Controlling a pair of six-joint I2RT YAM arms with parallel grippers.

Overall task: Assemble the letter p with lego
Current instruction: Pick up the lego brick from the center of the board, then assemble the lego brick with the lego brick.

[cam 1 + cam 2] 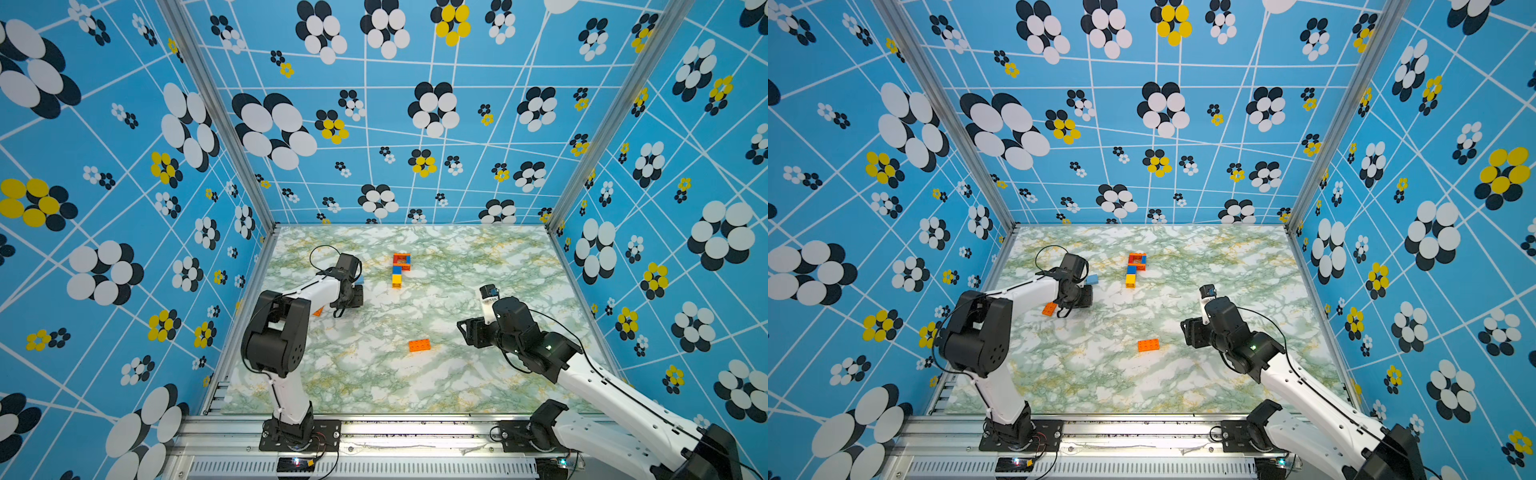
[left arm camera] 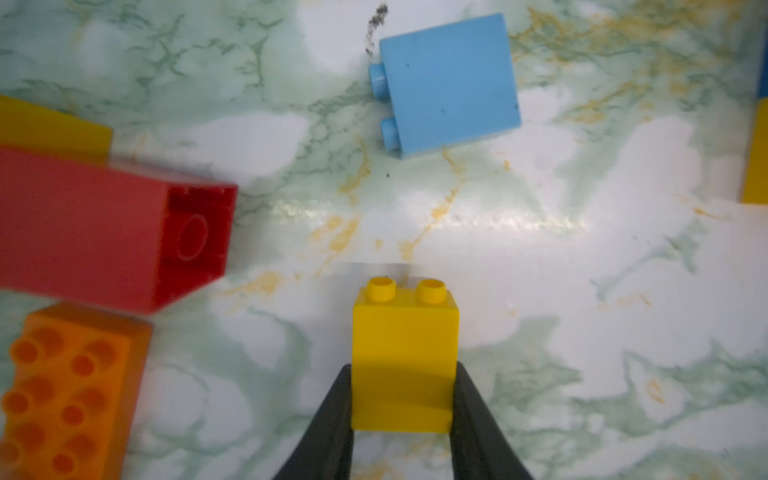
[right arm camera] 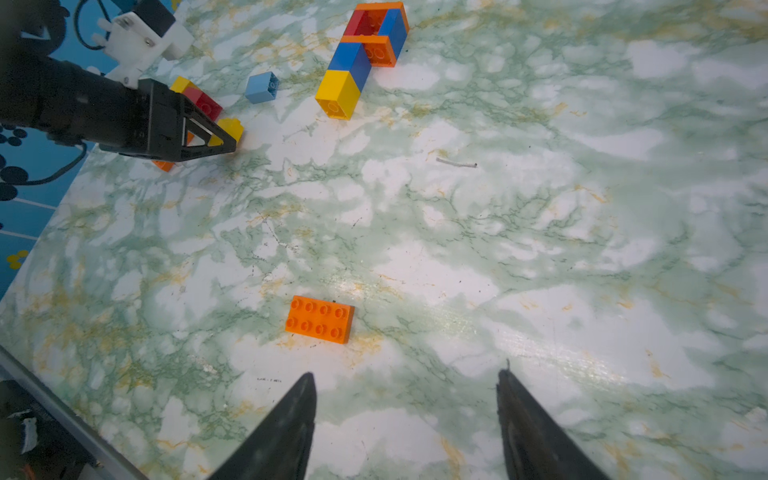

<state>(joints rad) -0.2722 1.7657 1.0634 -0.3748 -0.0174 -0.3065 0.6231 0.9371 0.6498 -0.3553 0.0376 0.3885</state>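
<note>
**Lego letter (image 1: 401,268) lies flat while the left gripper (image 2: 402,368) clamps a yellow brick (image 2: 405,345)**

The Lego letter sits on the marbled table (image 1: 457,374), toward the far middle in both top views and well apart from both arms. Its loop has orange bricks at the top and bottom, red on one side and blue on the other. A blue brick and then a yellow one run on from the loop as the stem.

On the left side of the table, the left gripper's two black fingers (image 2: 332,415) press against opposite sides of the yellow brick, gripping it firmly. The brick's two visible studs point away from the wrist. Whether the brick rests on the table or is lifted just off it cannot be told.

A pale blue brick (image 2: 451,81) lies on its side ahead of that gripper, apart from it. Off to one side, a red brick (image 2: 95,232) lies on its side with its hollow underside showing. A second yellow piece (image 2: 50,124) is just behind the red brick, and an orange studded brick (image 2: 66,390) is just beside it, studs up.

The right gripper (image 3: 407,373) hangs over the near right part of the table with its jaws spread wide and nothing between them. A lone orange brick (image 3: 320,319) with eight studs lies studs up in the near middle, ahead of that gripper and untouched.
</note>
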